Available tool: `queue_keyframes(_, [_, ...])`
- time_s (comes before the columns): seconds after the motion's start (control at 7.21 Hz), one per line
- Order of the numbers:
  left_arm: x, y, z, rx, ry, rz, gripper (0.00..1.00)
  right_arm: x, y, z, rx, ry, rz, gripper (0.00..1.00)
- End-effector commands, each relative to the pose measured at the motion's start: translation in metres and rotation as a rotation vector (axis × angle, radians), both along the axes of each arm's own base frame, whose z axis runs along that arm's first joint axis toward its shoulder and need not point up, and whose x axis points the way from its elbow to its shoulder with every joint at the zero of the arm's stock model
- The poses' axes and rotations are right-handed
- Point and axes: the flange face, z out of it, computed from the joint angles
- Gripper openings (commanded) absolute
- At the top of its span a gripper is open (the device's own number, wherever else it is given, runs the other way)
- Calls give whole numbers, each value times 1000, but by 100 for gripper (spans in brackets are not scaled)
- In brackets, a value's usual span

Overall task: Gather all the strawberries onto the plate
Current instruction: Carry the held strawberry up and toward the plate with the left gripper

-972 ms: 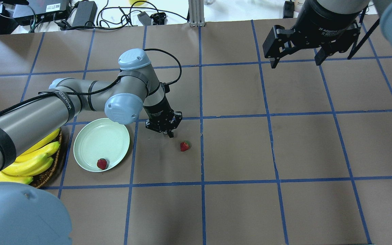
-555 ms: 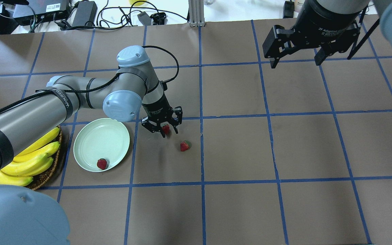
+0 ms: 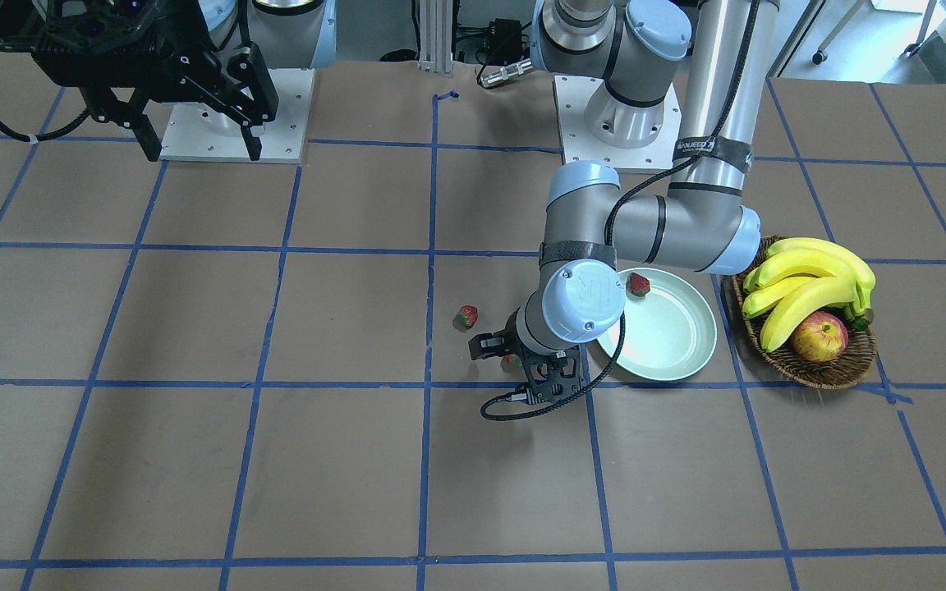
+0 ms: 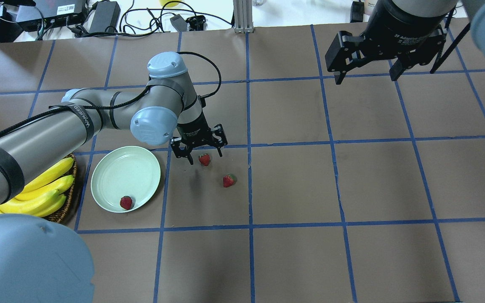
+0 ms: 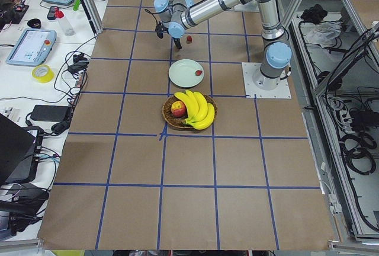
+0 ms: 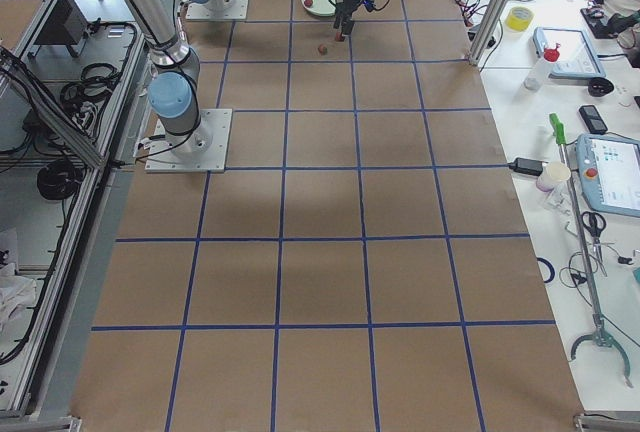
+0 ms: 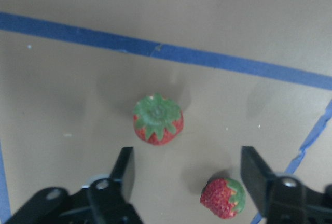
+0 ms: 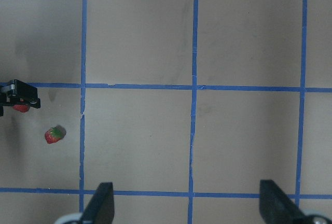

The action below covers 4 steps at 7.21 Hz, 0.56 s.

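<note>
1. Brown paper covers the table (image 4: 352,176), ruled into large squares by blue tape. Beyond its far edge lie a white bench with black power bricks and tangled cables (image 4: 99,17) and an aluminium post (image 4: 242,14). The side views show benches with tablets and a yellow tape roll (image 5: 42,73).
2. Writing: white print on the right gripper's black body begins "2F Adaptive"; the rest is too small to read. A black strap on the left arm reads roughly "WANJEED".
3. Left gripper (image 4: 204,156): jaws spread wide, gripping nothing, low over the paper just beside the plate.
4. Strawberry one (image 7: 157,120) stands cap-up on the paper between the left fingers, clear of both in the wrist view.
5. Strawberry two (image 4: 228,180) lies on the paper near the first, on the side away from the plate.
6. Strawberry three (image 4: 126,202) lies inside the plate (image 4: 116,172), close to its rim. The plate is pale mint and glossy.
7. Wicker basket (image 3: 818,373) sits just beside the plate and holds bananas (image 3: 801,275) and an apple (image 3: 819,336).
8. Right gripper (image 4: 366,78): jaws wide apart and empty, hanging high over the table's right far corner, well apart from all the fruit.
</note>
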Motion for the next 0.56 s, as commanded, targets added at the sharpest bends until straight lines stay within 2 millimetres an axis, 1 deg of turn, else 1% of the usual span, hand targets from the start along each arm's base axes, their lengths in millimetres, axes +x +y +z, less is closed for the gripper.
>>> queue_keyframes(0.0, [1, 6, -9, 21, -6, 0, 81, 1, 0, -1, 1, 0, 1, 100])
queue_keyframes(0.14, [1, 6, -12, 26, -6, 0, 74, 1, 0, -1, 1, -2, 0, 100])
queue_keyframes(0.28, [1, 6, -12, 28, -3, 1, 60, 1, 0, -1, 1, -2, 0, 100])
queue_keyframes(0.42, [1, 6, -13, 29, -6, 3, 59, 1, 0, -1, 1, 0, 1, 100])
